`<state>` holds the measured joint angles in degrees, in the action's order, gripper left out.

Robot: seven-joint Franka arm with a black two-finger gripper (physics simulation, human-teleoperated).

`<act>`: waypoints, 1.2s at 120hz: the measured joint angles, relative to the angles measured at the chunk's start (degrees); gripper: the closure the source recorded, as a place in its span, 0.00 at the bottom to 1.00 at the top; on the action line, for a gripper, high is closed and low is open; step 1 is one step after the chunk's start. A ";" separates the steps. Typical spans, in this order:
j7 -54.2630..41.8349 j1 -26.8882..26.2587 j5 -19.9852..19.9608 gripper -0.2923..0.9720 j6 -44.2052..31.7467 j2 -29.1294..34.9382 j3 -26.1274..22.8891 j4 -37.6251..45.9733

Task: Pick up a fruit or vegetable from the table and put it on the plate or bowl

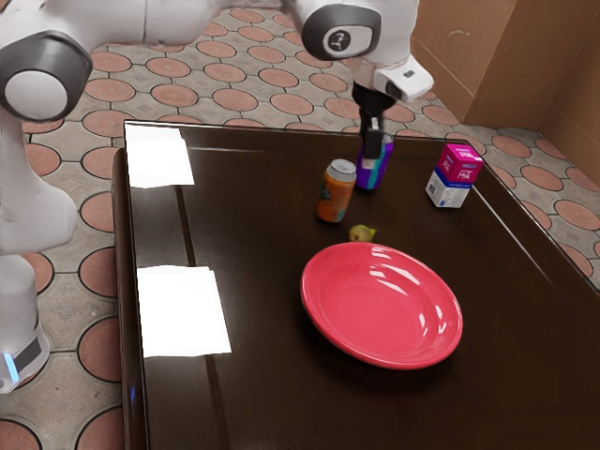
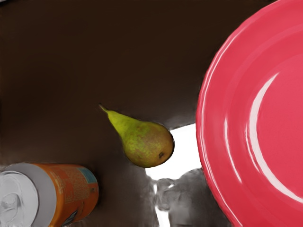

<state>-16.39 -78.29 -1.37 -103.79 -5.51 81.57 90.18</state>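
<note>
Lying nearest on the dark, mirror-glossy worktop (image 1: 253, 394) is a shallow round plate (image 1: 380, 305), bright red and smooth, with white highlights streaked across its glazed-looking surface. Nothing rests on it.

Just beyond the plate's far rim, apart from it, a small pear (image 1: 362, 232) lies on its side on the worktop. In the wrist view, it has mottled yellow-green skin with brownish speckles, a plump rounded base, and a neck that tapers to a short stem pointing away from the plate.

Just beyond the pear, an orange drinks can (image 1: 336, 190) with a silver metal top stands upright. Farther back is a purple container (image 1: 377, 175). Towards the exterior view's right, a pink and white carton (image 1: 454, 175) with crisp square edges stands near the worktop's edge.

The black pincer (image 1: 373, 148) hangs above this far group, with the pear beneath the hand. It carries nothing, but whether it is spread or pressed together cannot be told.

The task appears to be at its beginning: the pear has yet to be grasped, lifted and set on the plate.
</note>
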 joint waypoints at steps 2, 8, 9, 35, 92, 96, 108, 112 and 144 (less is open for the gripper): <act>-0.21 0.75 -0.51 0.26 -0.71 -0.04 0.00 0.47; -0.82 1.89 -1.69 0.26 -2.51 -0.21 -0.07 1.27; -0.92 1.94 -1.85 0.26 -2.77 -0.22 -0.08 1.33; -1.82 -49.55 5.31 0.25 -7.03 15.54 40.54 -1.87; -7.82 75.09 -5.05 0.25 -6.18 -8.28 -73.63 -6.13; -8.32 75.43 -5.37 0.25 -6.17 -9.41 -73.97 -6.17; -9.69 76.02 -5.87 0.25 -5.55 -11.58 -74.18 -6.12; -10.09 76.10 -5.73 0.25 -4.83 -11.92 -74.18 -6.12; -12.65 77.46 -4.52 0.25 0.64 -17.98 -74.89 -7.74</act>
<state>-29.04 -0.83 -5.89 -103.16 -23.49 6.68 82.44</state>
